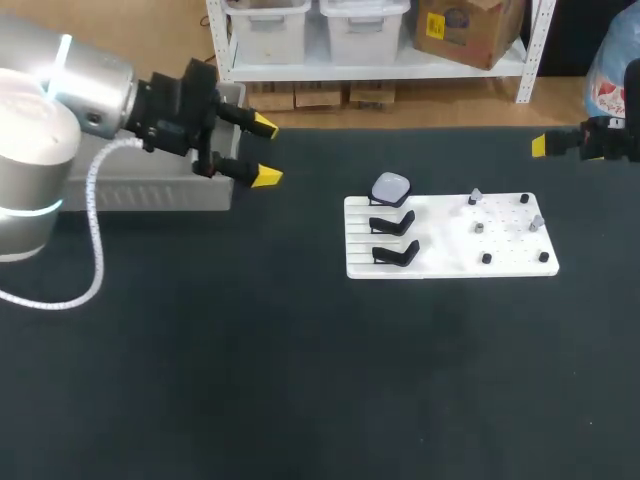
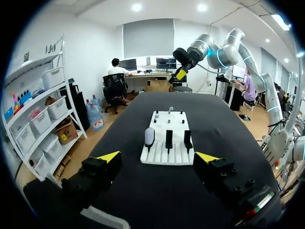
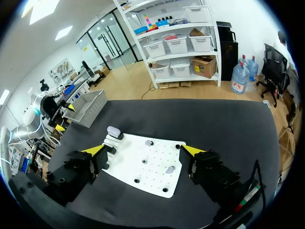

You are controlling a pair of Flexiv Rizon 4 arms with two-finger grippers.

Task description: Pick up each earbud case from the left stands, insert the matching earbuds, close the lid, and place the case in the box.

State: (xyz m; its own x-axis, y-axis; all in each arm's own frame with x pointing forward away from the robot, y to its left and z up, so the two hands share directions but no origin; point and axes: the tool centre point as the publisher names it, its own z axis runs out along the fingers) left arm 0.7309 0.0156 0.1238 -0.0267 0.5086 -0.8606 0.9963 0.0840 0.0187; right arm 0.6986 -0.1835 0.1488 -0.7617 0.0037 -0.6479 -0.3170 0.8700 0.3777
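Note:
A white board (image 1: 510,262) lies right of the table's middle. Three black stands line its left side. The farthest one holds a pale earbud case (image 1: 390,187), lid shut; the other two stands (image 1: 394,238) are bare. Small grey and black earbuds (image 1: 479,227) sit on pegs on the board's right half. My left gripper (image 1: 265,151) hangs open over the far left of the table, well apart from the board. In its wrist view the left gripper (image 2: 158,157) faces the case (image 2: 149,137). My right gripper (image 3: 143,150) is open just past the board's far right corner, with the case (image 3: 114,132) ahead of it.
A grey box (image 1: 150,190) stands at the far left, behind my left gripper; the box (image 3: 88,107) also shows in the right wrist view. Only one yellow tip of my right gripper (image 1: 540,146) shows in the head view, at the far right.

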